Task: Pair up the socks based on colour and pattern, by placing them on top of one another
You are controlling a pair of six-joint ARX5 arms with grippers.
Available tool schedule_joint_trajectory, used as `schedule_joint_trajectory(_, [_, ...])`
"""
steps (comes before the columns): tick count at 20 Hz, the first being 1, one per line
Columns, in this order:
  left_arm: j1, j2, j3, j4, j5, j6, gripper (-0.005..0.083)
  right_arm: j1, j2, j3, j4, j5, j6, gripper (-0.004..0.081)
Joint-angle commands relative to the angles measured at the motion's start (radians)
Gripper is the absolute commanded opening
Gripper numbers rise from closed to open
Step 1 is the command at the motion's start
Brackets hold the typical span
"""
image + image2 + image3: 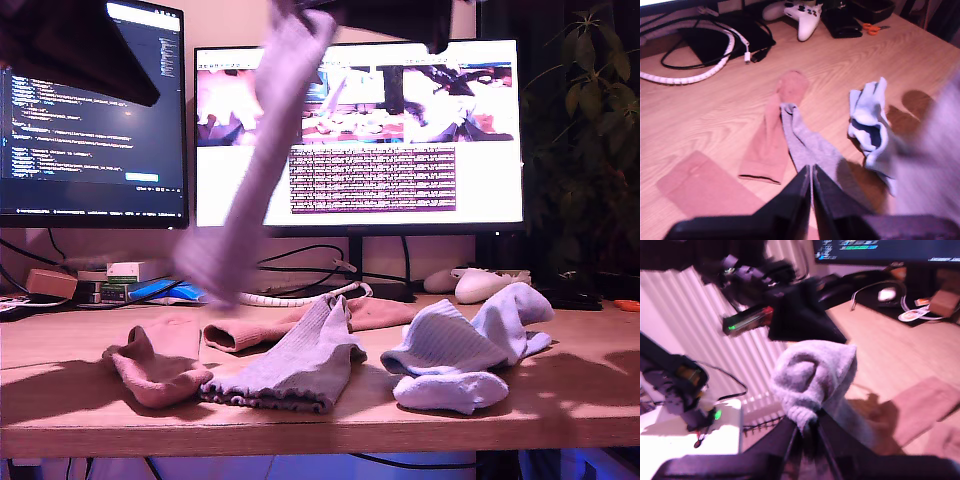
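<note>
My second gripper (807,427) is shut on the bunched end of a grey-lilac sock (812,375). In the exterior view that sock (250,170) hangs long and blurred from the gripper (305,8) at the top middle, well above the table. My first gripper (811,182) is shut with nothing in it, high above the socks. Below it lie a salmon-pink sock (775,135), a grey-lilac sock (807,142) overlapping it, and a pale blue sock (867,125). The exterior view shows another salmon-pink sock (160,365), the frilly grey-lilac one (290,365) and two pale blue socks (450,350).
Two monitors (360,130) stand at the back. A white coiled cable (690,75), a white game controller (805,20) and orange scissors (871,27) lie behind the socks. A plant (590,130) is at the exterior view's right. A dark arm (90,50) fills its top left.
</note>
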Motion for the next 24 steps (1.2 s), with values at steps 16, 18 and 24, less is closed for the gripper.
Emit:
schedule_joint_trajectory(16, [-0.074, 0.065, -0.019, 0.048, -0.027, -0.006, -0.0019, -0.086, 0.341, 0.127, 0.126, -0.254, 0.009, -0.0012])
schedule_joint_trajectory(18, [-0.084, 0.086, -0.019, 0.056, -0.030, -0.006, -0.0019, -0.102, 0.385, 0.127, 0.119, -0.279, 0.009, -0.0012])
schedule_joint_trajectory(24, [-0.109, 0.166, -0.019, 0.095, -0.032, -0.015, -0.0019, -0.123, 0.473, 0.133, 0.140, -0.264, -0.052, -0.0012])
